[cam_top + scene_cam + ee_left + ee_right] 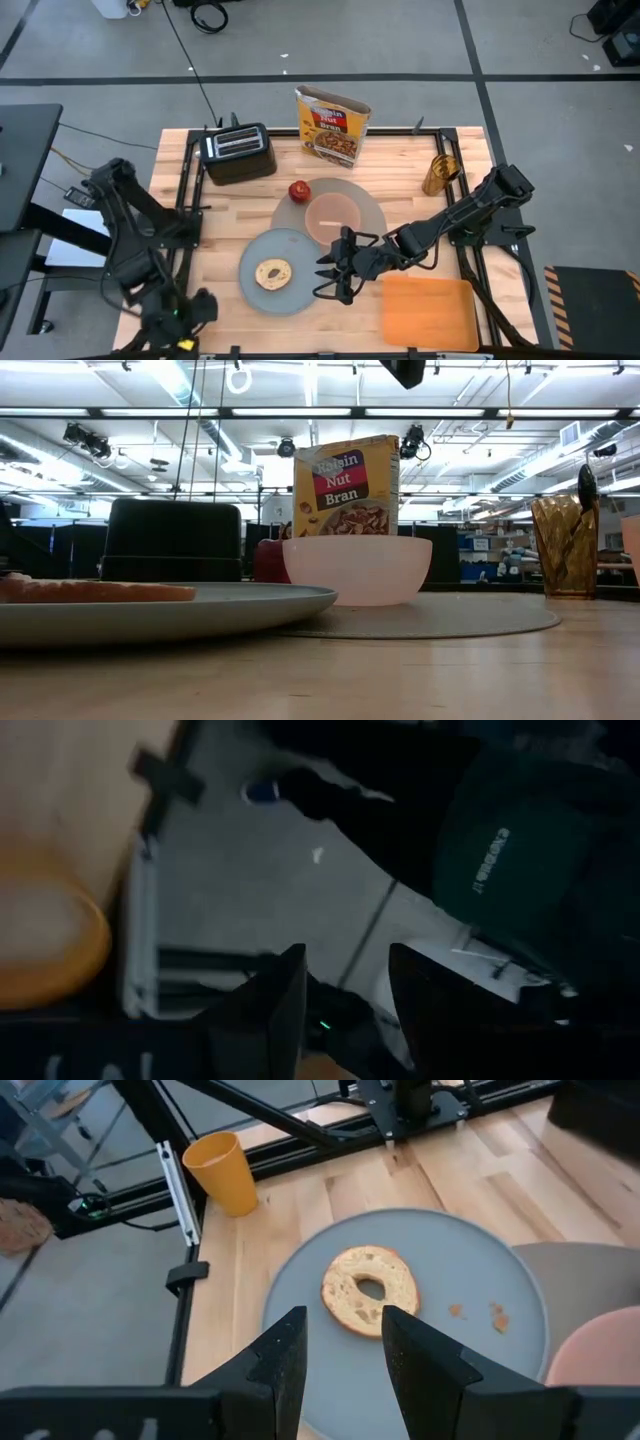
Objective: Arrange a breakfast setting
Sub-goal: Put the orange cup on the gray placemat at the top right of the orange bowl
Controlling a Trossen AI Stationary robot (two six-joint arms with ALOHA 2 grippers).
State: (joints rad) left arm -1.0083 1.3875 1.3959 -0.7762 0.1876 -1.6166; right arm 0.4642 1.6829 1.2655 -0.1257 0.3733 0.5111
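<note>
The grey plate (297, 252) lies at the table's near middle, its rim over the edge of the round taupe mat (368, 203). The bagel (370, 1290) lies flat on the plate. The pink bowl (333, 213) stands on the mat, and the red apple (298, 190) rests at the mat's far left edge. The small orange cup (222, 1170) stands upright near the table's near left corner. A spoon (586, 488) stands in an amber glass (438, 175) at the far right. My right gripper (340, 1355) hovers open over the plate's right part, beside the bagel. My left gripper (345, 1010) is open and raised by the near left corner.
A black toaster (238, 152) and a cereal box (332, 125) stand along the far edge. A flat orange board (428, 308) lies at the near right. Black frame rails (178, 1200) run along the table's edges.
</note>
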